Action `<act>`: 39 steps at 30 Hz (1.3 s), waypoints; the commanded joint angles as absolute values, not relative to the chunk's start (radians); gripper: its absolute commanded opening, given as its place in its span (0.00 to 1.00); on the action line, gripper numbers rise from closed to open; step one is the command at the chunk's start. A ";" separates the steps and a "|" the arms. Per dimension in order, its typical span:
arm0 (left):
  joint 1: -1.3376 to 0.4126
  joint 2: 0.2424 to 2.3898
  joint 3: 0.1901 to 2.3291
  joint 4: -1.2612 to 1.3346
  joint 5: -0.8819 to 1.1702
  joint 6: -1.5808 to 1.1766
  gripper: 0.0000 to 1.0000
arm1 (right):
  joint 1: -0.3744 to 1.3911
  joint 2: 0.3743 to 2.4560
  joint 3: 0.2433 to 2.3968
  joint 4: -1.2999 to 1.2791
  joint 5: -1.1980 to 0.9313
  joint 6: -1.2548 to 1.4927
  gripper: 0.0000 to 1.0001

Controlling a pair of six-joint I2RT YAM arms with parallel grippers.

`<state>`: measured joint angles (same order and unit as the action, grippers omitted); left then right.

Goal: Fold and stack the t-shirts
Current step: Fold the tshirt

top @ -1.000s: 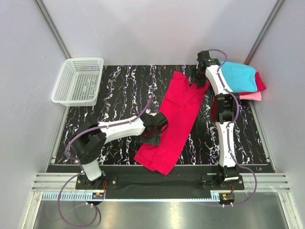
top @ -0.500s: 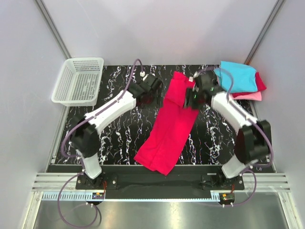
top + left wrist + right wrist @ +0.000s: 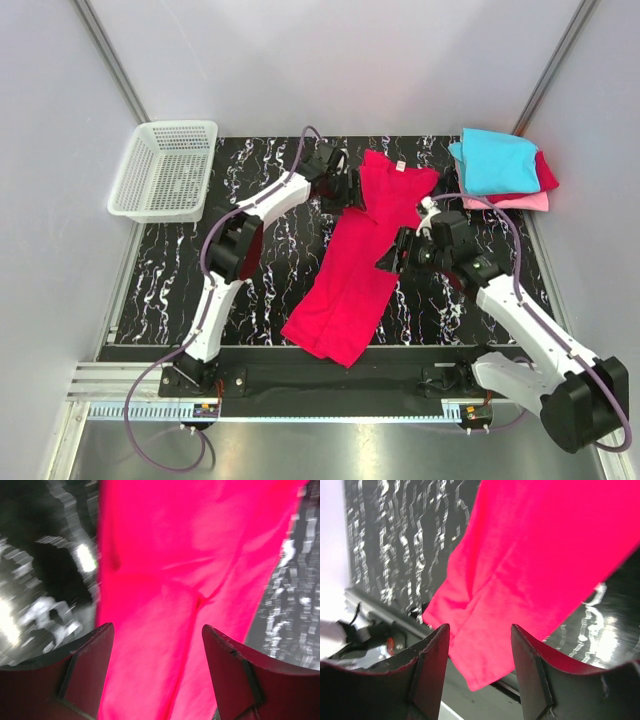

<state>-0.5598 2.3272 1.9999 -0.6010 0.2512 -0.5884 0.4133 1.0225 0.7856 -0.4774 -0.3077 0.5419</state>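
Left jaws: apart, empty, over the red shirt's [image 3: 350,290] left edge near the collar.
Right jaws: apart, empty, at its right edge, mid-length.
Red shirt: flat mid-surface [image 3: 260,270], collar toward 12 o'clock.
Stack: cyan shirt [image 3: 497,160] atop dark red shirt [image 3: 547,175] and pink shirt [image 3: 528,203], 2 o'clock.
Basket [image 3: 165,170]: 10 o'clock.

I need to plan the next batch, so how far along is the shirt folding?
Done: a cyan t-shirt, a dark red t-shirt and a pink t-shirt sit folded in a stack at the far right. In hand: the crimson-red cloth t-shirt lies centred as a long strip, open left hand at its far left edge, open right hand at its right edge. Left: probably folding it shorter and stacking it.
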 commanded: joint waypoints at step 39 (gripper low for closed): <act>-0.572 2.496 2.128 -0.523 -0.057 -0.716 0.74 | 0.670 1.574 0.693 -0.135 -0.331 0.736 0.54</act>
